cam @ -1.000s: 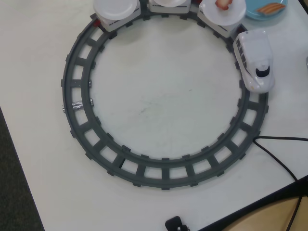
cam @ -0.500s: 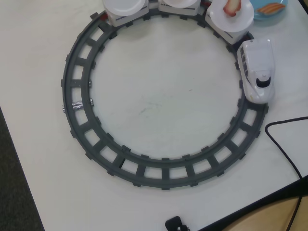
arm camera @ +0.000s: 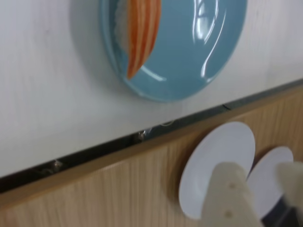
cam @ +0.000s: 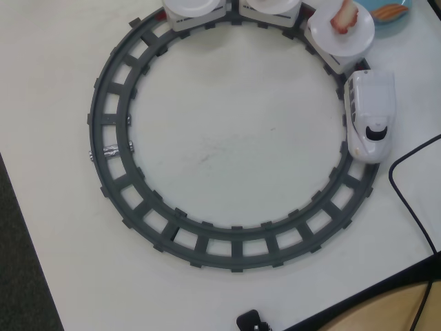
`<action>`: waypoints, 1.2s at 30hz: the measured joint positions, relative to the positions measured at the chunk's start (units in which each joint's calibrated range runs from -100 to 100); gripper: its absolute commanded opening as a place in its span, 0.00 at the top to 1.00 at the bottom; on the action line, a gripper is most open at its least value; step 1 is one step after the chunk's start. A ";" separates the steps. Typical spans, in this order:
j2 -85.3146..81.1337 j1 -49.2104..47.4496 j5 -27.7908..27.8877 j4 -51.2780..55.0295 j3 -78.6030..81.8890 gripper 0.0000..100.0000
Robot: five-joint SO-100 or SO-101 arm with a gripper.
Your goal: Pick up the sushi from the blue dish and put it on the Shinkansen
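The sushi (cam: 389, 12), orange with pale stripes, lies in the blue dish (cam: 408, 5) at the top right corner of the overhead view. The wrist view shows the sushi (arm camera: 142, 33) on the left part of the dish (arm camera: 194, 61), near the table's edge. The white Shinkansen (cam: 371, 114) stands on the right side of the grey ring track (cam: 110, 138), its cars curving along the top. My gripper (arm camera: 259, 166) shows only in the wrist view, at the bottom right, open and empty, hovering beyond the table edge, apart from the dish.
A red-and-white piece (cam: 344, 17) lies on the white plate (cam: 341, 41) of the car behind the nose. Two more plate cars (cam: 196, 10) follow. A black cable (cam: 413, 200) runs at the right. Two white discs (arm camera: 213, 161) lie on a wooden surface below the table edge.
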 measured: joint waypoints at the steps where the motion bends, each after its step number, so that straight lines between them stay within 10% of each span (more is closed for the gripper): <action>1: 2.19 -0.24 -0.05 0.00 -1.35 0.75; 11: 15.66 -5.04 -11.29 4.55 -9.55 0.64; 36: 43.71 -6.14 -13.28 17.32 -36.38 0.64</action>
